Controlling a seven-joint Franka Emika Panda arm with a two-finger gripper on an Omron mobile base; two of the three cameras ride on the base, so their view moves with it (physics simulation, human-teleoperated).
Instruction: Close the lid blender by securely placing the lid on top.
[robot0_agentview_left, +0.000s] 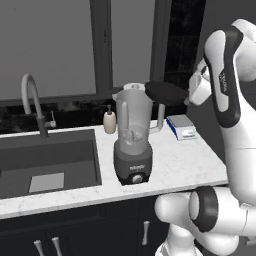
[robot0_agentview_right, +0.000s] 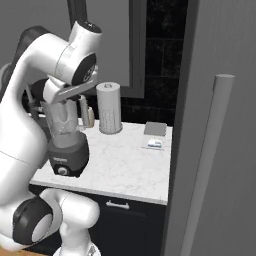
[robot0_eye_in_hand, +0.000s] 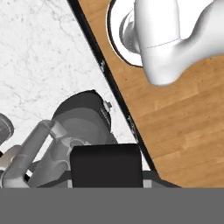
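The blender (robot0_agentview_left: 133, 140) stands on the white marble counter (robot0_agentview_left: 185, 165), a clear grey jar with a side handle on a dark base with a round knob. The lid (robot0_agentview_left: 164, 93), a flat black disc, hangs level with the jar's rim, just to its right and a little in front of it. My gripper (robot0_agentview_left: 187, 95) is shut on the lid's right edge. In the right base view the hand sits just above the blender (robot0_agentview_right: 66, 145). The hand view looks down on the blender (robot0_eye_in_hand: 83, 127), with the black lid (robot0_eye_in_hand: 106, 165) at the bottom.
A dark sink (robot0_agentview_left: 50, 160) with a curved faucet (robot0_agentview_left: 31, 97) lies left of the blender. A beige soap bottle (robot0_agentview_left: 109, 121) stands behind the blender and a small blue-white device (robot0_agentview_left: 181, 127) at its right. A paper towel roll (robot0_agentview_right: 109, 107) stands behind the blender, left of the device; farther right is a tall grey panel with a handle (robot0_agentview_right: 210, 165).
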